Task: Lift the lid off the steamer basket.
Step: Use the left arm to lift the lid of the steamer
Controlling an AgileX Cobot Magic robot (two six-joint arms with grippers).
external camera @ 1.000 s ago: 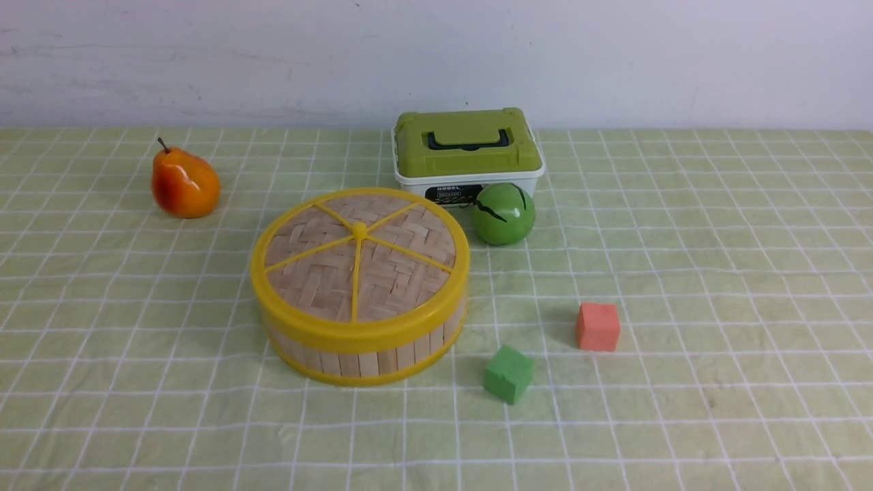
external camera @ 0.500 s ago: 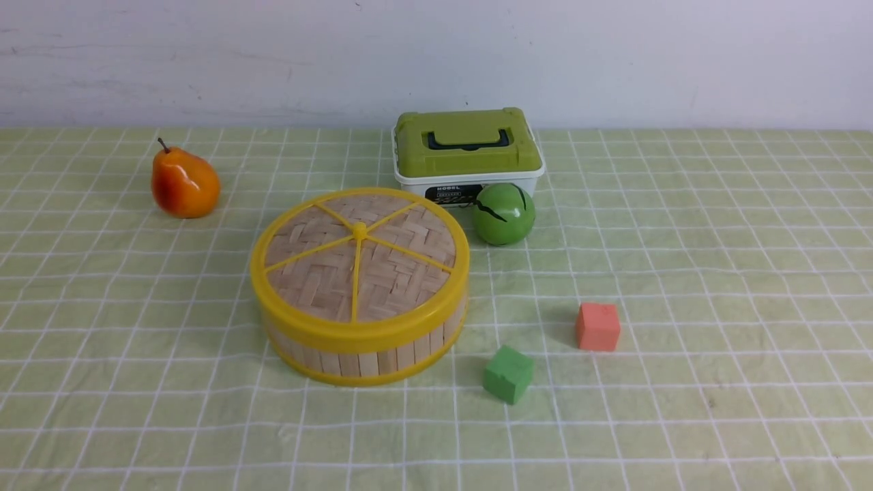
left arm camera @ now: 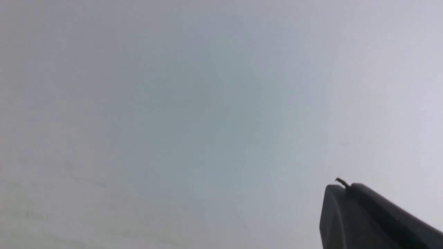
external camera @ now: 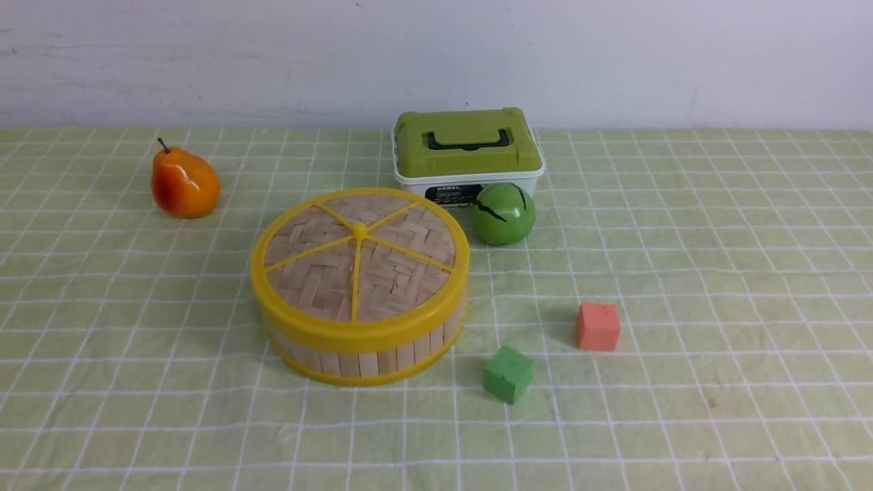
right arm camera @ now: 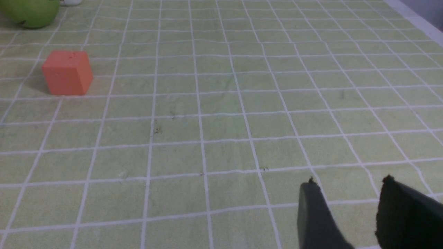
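Note:
The lid [external camera: 395, 273], a woven bamboo disc with a yellow rim, spokes and centre knob, sits shut on the steamer basket [external camera: 368, 361] at the table's centre left. Neither gripper shows in the front view. In the left wrist view my left gripper [left arm camera: 343, 186] has its fingers pressed together and faces a blank pale wall, with nothing held. In the right wrist view my right gripper [right arm camera: 349, 181] is open and empty, low over the checked cloth, well to the right of the basket. The basket and lid do not show in either wrist view.
An orange pear [external camera: 184, 184] lies at the far left. A white box with a green lid [external camera: 467, 146] and a green ball [external camera: 503, 213] stand behind the basket. A green cube [external camera: 508, 374] and a red cube [external camera: 598, 326] lie to its right. The red cube also shows in the right wrist view [right arm camera: 67, 72].

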